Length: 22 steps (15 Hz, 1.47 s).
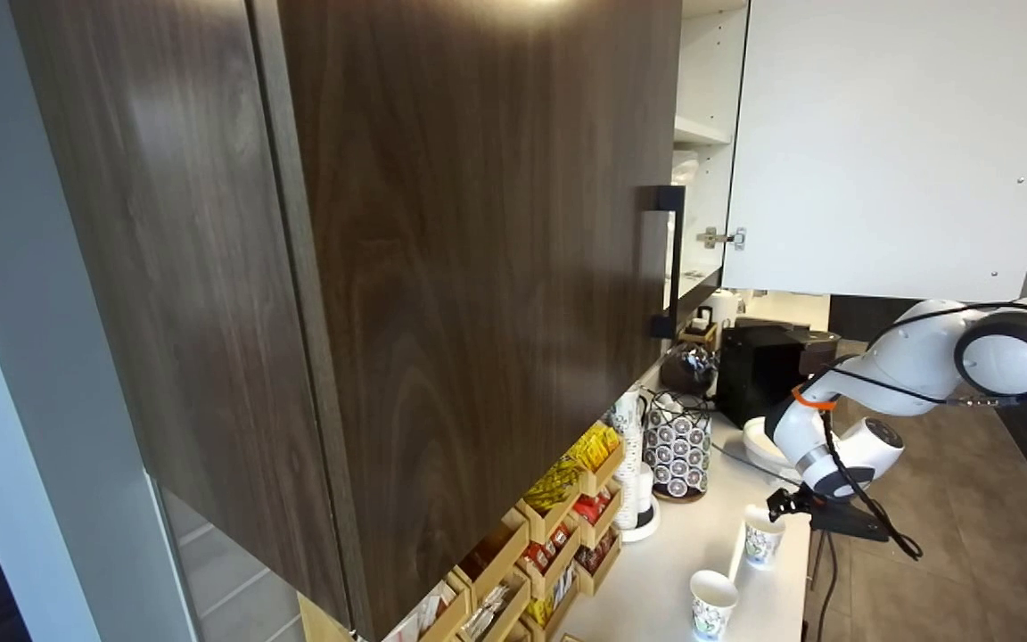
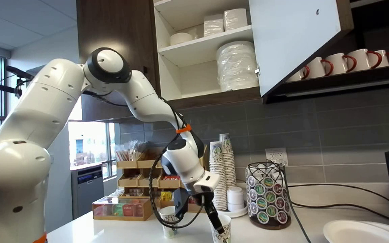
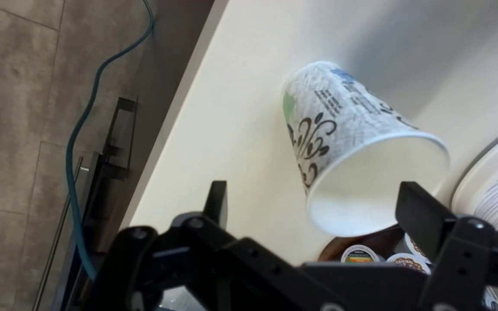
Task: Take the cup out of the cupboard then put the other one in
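Mostly white, brown-swirled cup (image 3: pixel 352 131).

Near the back edge of the bench (image 2: pixel 123 233) stand a wooden rack (image 2: pixel 144 183) of small packets (image 1: pixel 598 443) and a wire pod holder (image 2: pixel 269 199). Shallow white dishes (image 2: pixel 353 233) lie closer to the front edge. Red-handled mugs (image 2: pixel 338 64) line a dark shelf (image 2: pixel 349 79) above the back edge.

A grey tiled wall (image 2: pixel 285 118) is seen behind the gripper (image 3: pixel 314 193), a brownish floor (image 1: pixel 950 499) is seen lower than it, and daylit windows (image 2: pixel 89 143) are seen well apart.
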Tool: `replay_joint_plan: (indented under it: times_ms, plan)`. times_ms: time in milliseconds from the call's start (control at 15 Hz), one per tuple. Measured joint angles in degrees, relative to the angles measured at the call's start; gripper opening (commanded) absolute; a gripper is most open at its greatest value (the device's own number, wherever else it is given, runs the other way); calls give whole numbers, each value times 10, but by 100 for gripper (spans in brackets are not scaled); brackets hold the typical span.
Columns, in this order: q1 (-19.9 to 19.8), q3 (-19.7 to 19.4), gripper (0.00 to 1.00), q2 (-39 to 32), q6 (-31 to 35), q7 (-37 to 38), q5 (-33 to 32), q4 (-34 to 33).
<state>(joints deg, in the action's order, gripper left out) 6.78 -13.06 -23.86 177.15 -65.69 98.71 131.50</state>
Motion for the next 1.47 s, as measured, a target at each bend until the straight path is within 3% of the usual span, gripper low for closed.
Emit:
replay_joint_plan:
  times_ms: [133,200,267,867,1000,1467]
  plan:
    - [-5,0,100,-15,-13,19,-2,-12]
    - [-7,0,91,-21,-19,26,-2,-19]
    - [-9,0,75,-25,-23,33,-3,-25]
    - [-18,0,5,-58,-58,111,-51,-48]
    - [-22,0,0,-58,-72,125,-61,-49]
    - [-49,-11,1,-25,-162,140,-71,-49]
